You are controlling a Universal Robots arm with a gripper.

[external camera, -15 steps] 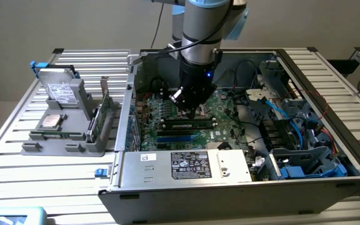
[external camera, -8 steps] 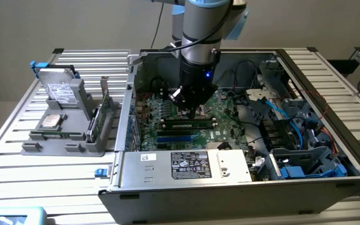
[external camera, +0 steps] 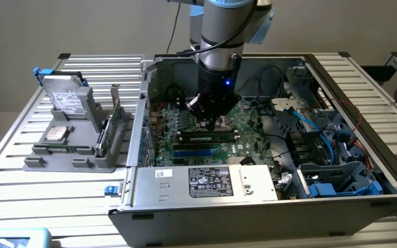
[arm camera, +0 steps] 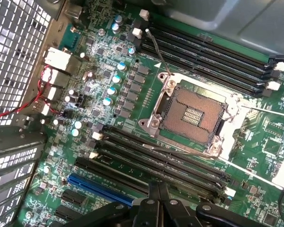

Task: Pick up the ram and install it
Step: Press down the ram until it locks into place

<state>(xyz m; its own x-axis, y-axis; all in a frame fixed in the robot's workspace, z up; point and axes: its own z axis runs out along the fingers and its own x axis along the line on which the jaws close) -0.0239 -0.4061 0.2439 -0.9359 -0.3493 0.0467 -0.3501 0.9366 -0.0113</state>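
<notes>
The black metal gripper (arm camera: 157, 201) hangs inside an open computer case (external camera: 254, 204), its fingers pressed together and holding nothing. Just below its tip in the exterior view, the ram (external camera: 209, 138), a long thin green stick with dark chips, lies seated in a black slot on the glossy green motherboard (arm camera: 132, 101). A square silver processor socket (arm camera: 191, 116) sits between rows of long black slots. Outside the case, a grey holder (external camera: 71, 155) on the slatted metal table (external camera: 19, 175) carries a boxy silver hard drive (external camera: 71, 98).
</notes>
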